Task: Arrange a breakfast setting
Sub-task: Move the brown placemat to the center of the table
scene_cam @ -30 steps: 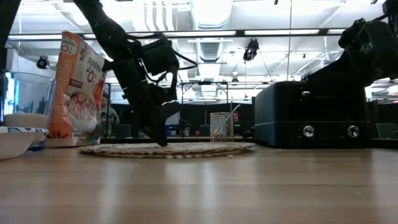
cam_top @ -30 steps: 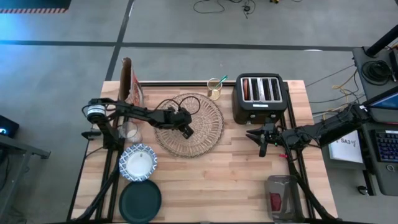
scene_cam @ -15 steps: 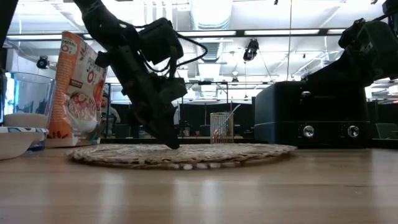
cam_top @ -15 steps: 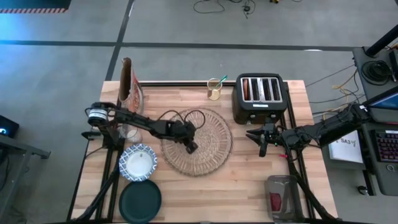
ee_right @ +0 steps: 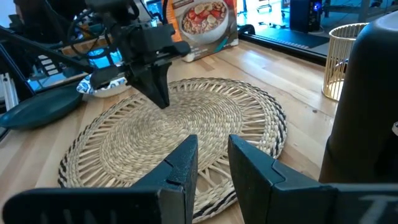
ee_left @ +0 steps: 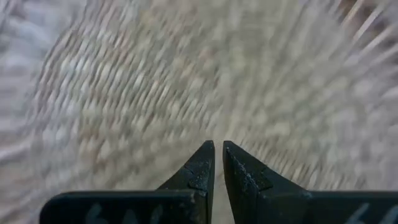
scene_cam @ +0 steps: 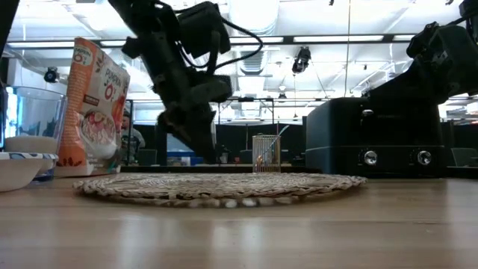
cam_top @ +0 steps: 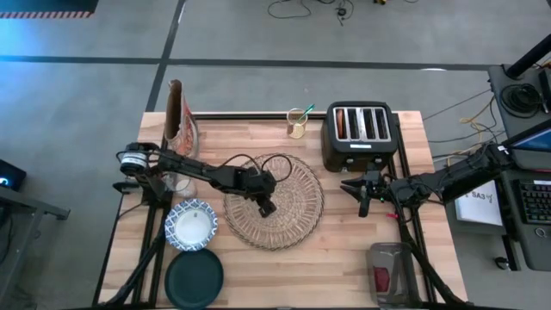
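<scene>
Tan woven round placemat [cam_top: 274,200] lies flat near the middle of the table [cam_top: 344,250], and our left gripper [cam_top: 268,207] sits right over its centre — jaws pinched nearly together, nothing between them in the left wrist view, tips just above the weave [ee_left: 124,93]. In the low view the left gripper [scene_cam: 196,138] hangs clear of the mat [scene_cam: 224,185], so we read it as not holding anything.

What the next move turns on, we judge: three of the remaining pieces lie on the left arm's own side of the mat. Blue-and-white patterned bowl [cam_top: 191,225] is just beside the mat's left edge, dark teal plate [cam_top: 195,277] nearer the front edge below it, small clear glass [cam_top: 181,182] close to the left arm. Left arm clearly nearer to all three.

Right gripper [cam_top: 362,191] waits by the black four-slot toaster [cam_top: 360,133], jaws part open, empty — pointing across at the mat [ee_right: 174,137]. Spoon we cannot make out.
</scene>
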### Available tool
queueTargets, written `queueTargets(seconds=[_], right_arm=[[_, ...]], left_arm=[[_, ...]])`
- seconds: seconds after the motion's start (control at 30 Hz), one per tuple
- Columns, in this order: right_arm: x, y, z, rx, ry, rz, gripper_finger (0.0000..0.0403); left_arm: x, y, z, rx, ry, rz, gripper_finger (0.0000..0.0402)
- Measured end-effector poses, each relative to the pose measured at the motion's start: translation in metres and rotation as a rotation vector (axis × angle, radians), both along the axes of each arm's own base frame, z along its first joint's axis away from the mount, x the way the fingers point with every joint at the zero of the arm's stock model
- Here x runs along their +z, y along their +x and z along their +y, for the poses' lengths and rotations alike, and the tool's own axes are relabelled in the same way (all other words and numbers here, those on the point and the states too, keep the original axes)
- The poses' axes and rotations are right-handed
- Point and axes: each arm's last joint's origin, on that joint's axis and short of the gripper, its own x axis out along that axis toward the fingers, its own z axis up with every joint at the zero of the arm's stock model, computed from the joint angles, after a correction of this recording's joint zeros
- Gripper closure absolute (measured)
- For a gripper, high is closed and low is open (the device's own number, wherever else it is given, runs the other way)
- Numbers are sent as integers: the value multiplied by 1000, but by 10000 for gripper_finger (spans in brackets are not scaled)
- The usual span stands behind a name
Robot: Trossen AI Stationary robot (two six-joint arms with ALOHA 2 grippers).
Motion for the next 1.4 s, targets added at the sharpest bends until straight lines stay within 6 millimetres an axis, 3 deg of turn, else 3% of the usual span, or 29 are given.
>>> queueTargets(seconds=[0.23,0.4,0.93,1.2,1.4], right_arm=[[0,0,0,0,0,0,323],[0,0,0,1,0,0,323],[0,0,0,0,0,0,323],[0,0,0,0,0,0,323],[0,0,0,0,0,0,323]], left_arm=[[1,-17,-3,67,-18,228,385],[0,-23,-4,89,-23,285,385],[-27,17,-6,66,-46,129,384],[-14,25,-7,10,-5,182,384],[24,24,-14,-27,68,188,384]])
